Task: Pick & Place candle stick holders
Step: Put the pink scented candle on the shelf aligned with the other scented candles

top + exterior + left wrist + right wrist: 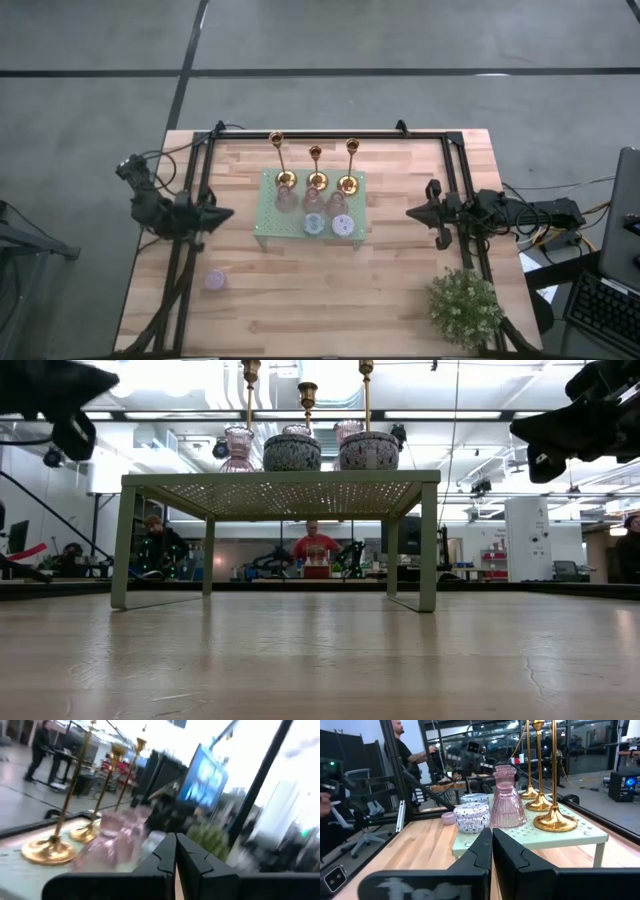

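Observation:
Three gold candle stick holders (286,178) (317,180) (347,184) stand upright on their round bases along the far row of a small green perforated stand (268,218) in the middle of the table. In front of them on the stand are pink ribbed vases (507,800) and squat patterned jars (471,816). My left gripper (228,212) hovers shut to the left of the stand, with its fingertips (176,851) together and nothing between them. My right gripper (410,212) hovers shut to the right of the stand, pointing level at it (492,842).
A small lavender piece (215,279) lies on the bare wood near the left front. A potted plant (465,308) stands at the right front corner. Black frame rails (330,133) run along the table's far and side edges. People show in the room behind (315,548).

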{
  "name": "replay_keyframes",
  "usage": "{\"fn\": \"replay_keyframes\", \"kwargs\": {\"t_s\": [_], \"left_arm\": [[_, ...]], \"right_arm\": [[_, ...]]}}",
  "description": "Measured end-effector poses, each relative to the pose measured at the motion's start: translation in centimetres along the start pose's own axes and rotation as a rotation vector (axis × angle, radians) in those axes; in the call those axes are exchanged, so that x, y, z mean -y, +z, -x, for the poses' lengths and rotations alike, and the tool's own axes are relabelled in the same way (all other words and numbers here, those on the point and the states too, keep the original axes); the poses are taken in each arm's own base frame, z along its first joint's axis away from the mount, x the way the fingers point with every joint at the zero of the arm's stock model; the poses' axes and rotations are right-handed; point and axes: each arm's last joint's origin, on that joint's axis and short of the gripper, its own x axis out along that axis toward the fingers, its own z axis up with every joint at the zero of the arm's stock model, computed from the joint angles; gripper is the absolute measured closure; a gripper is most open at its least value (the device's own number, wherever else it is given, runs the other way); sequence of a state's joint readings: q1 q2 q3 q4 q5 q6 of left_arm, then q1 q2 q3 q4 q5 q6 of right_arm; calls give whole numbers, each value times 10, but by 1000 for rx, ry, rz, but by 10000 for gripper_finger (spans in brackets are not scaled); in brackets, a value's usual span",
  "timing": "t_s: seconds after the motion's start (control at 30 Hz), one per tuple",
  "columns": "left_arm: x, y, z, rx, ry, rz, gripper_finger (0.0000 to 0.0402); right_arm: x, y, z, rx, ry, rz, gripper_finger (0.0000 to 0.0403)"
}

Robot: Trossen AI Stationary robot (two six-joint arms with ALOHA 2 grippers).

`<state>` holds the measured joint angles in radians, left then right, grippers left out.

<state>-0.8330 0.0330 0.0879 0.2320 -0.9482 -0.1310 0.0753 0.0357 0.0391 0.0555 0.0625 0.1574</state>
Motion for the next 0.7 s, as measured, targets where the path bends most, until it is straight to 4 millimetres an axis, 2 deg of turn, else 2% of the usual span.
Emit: {"fn": "replay_keyframes", "kwargs": {"t_s": [0.07,0.23,0.37,0.53,0.7], "left_arm": [[0,7,0,51,-1,72,388],[0,27,2,184,-15,52,396],[6,37,1,185,-86,52,391],[21,61,-8,90,-89,-63,352],[44,90,-21,-7,-98,-103,292]], "right_arm": [[0,0,0,0,0,0,394],[0,0,0,0,0,0,394],[0,0,0,0,0,0,394],[0,0,0,0,0,0,394],[0,0,0,0,0,0,394]]}}
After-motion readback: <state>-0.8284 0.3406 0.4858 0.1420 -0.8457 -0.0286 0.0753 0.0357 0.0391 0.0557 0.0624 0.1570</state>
